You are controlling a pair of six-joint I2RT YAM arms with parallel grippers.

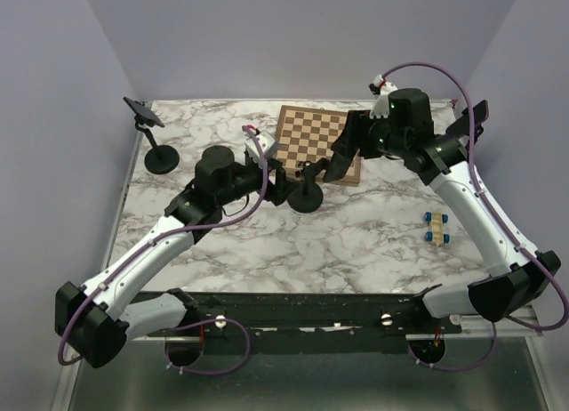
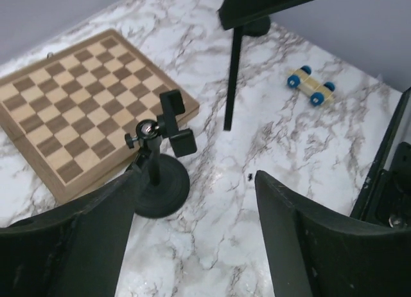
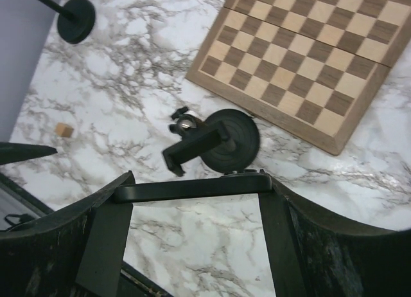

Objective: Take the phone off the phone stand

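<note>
The left hand (image 2: 196, 181) gapes wide and holds nothing. The phone stand (image 2: 159, 181) sits on the worktop (image 1: 356, 242) just ahead of its fingers, clamp bare. The right hand (image 3: 203, 181) grips the phone (image 3: 160, 193) across its width, close beside the stand and near the chessboard (image 1: 311, 135). The right wrist view shows the phone edge-on, spanning both fingers; from above it reads as a dark slab.

We find bare table (image 1: 356, 251) in front of the stand (image 1: 307, 196) and out toward the toy car (image 1: 436, 227), chessboard (image 1: 311, 131) just behind it, left end effector (image 2: 196, 178) crowding its left, phone (image 3: 192, 188) in the right end effector (image 3: 200, 180) near its right.
</note>
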